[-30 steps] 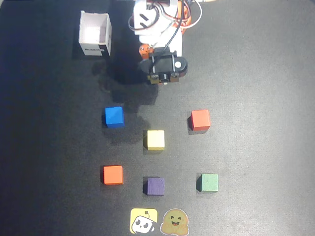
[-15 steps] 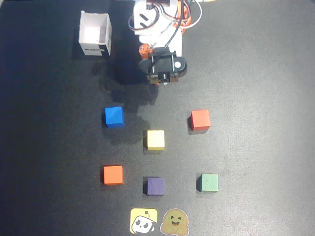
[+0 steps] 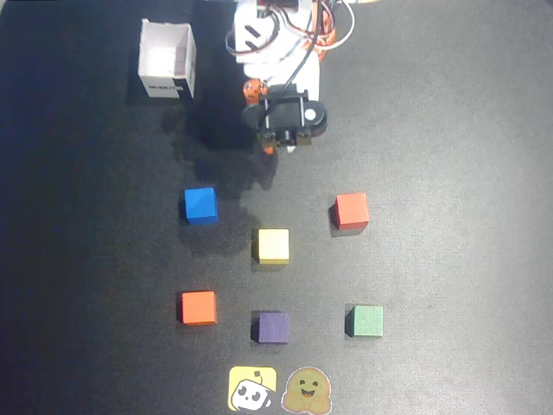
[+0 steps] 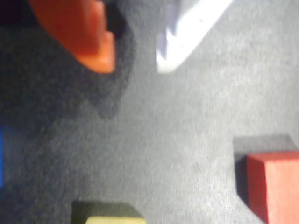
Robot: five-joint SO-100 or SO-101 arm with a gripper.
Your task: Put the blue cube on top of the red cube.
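Note:
In the overhead view the blue cube (image 3: pixel 200 206) rests on the black mat, left of centre. The coral red cube (image 3: pixel 352 210) sits to the right at about the same height. My gripper (image 3: pixel 279 147) hangs above the mat behind both cubes, roughly midway between them and touching neither. The wrist view shows my gripper (image 4: pixel 135 67) nearly shut, with the orange finger (image 4: pixel 86 37) and the white finger (image 4: pixel 187 32) apart and only mat between them. The red cube (image 4: pixel 275 186) appears at lower right, and a blue sliver of the blue cube (image 4: pixel 1 158) shows at the left edge.
A yellow cube (image 3: pixel 271 245) lies between the two task cubes, slightly nearer the front. An orange-red cube (image 3: pixel 199 307), a purple cube (image 3: pixel 271 328) and a green cube (image 3: pixel 365 321) form the front row. A white open box (image 3: pixel 167 60) stands back left. Two stickers (image 3: pixel 252 388) lie at the front edge.
The gripper head has barely moved. None of the cubes has moved.

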